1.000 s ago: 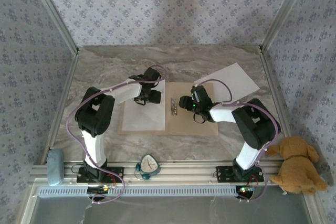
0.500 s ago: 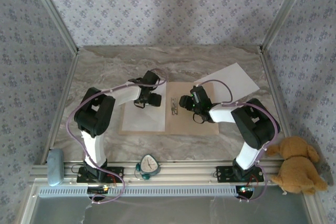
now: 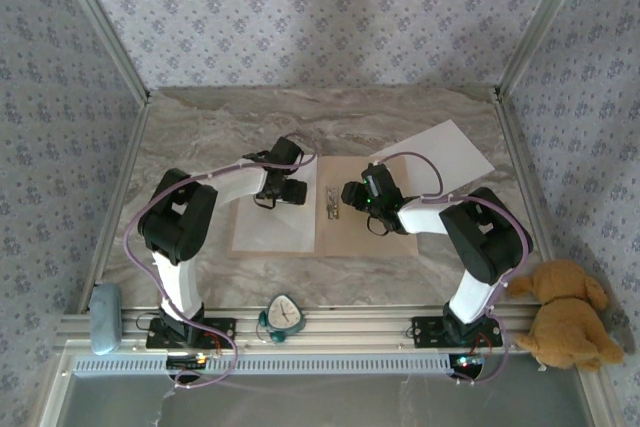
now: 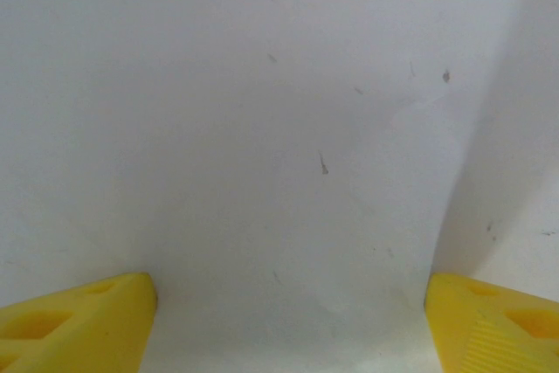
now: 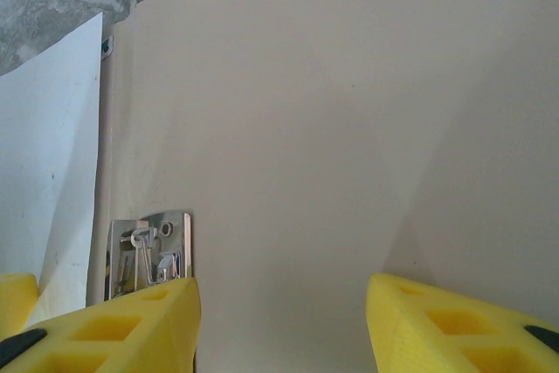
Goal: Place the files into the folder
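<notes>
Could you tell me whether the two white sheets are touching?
Apart: the top view shows bare folder and its clip between the left sheet and the right sheet.

The left arm bends up from its base and reaches toward 1 o'clock. The left gripper (image 3: 283, 190) hangs low at its end. Its yellow fingers (image 4: 79, 321) stand far apart with nothing between them. The right arm bends and reaches toward 10 o'clock. The right gripper (image 3: 352, 195) points to 9 o'clock, fingers (image 5: 131, 325) apart too, holding nothing.
</notes>
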